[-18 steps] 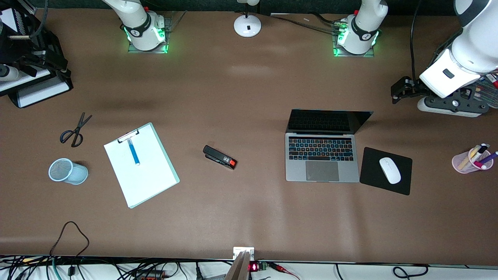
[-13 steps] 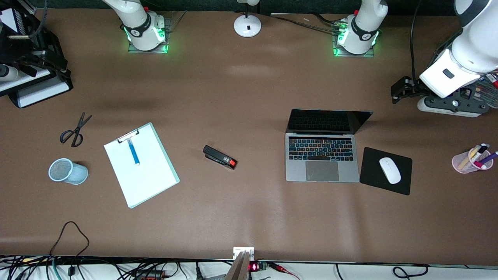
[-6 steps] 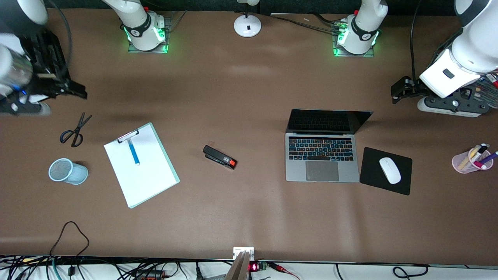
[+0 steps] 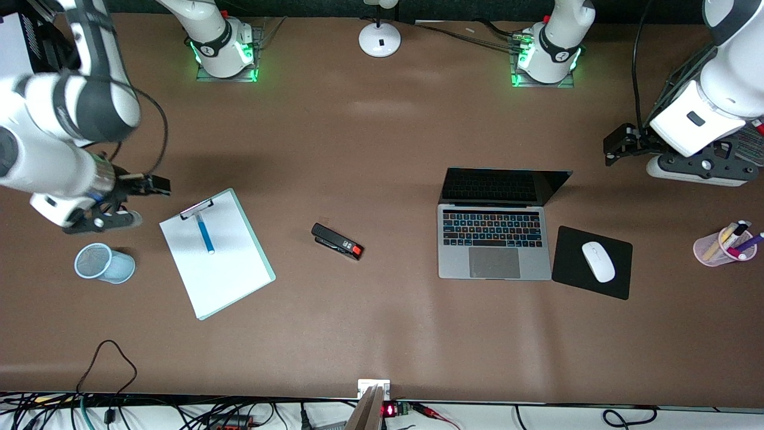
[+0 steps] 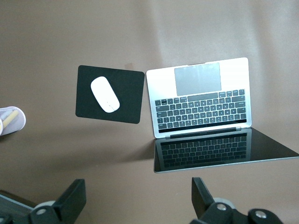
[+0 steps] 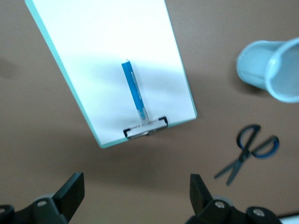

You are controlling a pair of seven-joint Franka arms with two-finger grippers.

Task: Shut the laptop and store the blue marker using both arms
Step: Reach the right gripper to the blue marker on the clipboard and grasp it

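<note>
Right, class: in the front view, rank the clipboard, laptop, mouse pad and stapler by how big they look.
1. Clipboard and laptop: look alike in size, no ranking.
2. Mouse pad.
3. Stapler.

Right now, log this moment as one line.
laptop: open | marker: on clipboard | right gripper: open, above table by clipboard clip | left gripper: open, toward left arm's end from laptop
</note>
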